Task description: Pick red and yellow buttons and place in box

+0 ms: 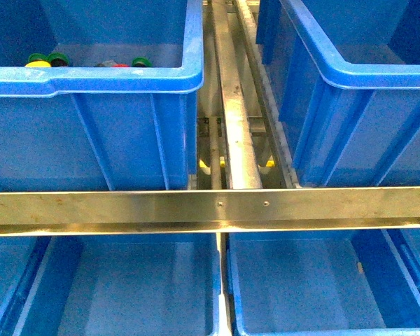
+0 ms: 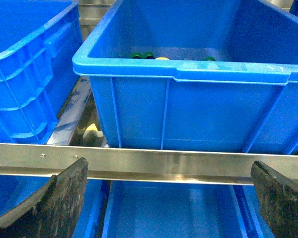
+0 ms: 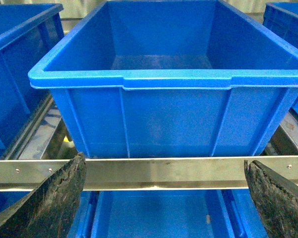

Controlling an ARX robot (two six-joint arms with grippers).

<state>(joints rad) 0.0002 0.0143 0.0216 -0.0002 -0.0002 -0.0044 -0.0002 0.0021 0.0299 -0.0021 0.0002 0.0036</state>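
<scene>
Both arms hang short of the bins, holding nothing. The left gripper [image 2: 169, 165] has its dark fingers [image 2: 54, 203] spread wide, and so does the right gripper [image 3: 164, 162].

The round yellow button [image 1: 36, 64] and the small red button [image 1: 119, 64] lie on the floor of the deep blue plastic bin on the left [image 1: 91, 80]. I can only see them just over its near rim. The yellow one is toward the left wall and the red one nearer the middle. Round green buttons [image 1: 56, 59] sit right beside them.

The matching blue bin on the right [image 3: 164, 79] looks empty, and I take it as the likely drop box.

My main worry is the horizontal steel rail [image 1: 217, 206] across the front. A low reach could knock a finger on it or on the bin's rim.

The bin walls are tall, so I lose sight of the buttons as I descend. With green crowding yellow, wide-spread fingers could scoop up the wrong colour or nudge the red one away.
</scene>
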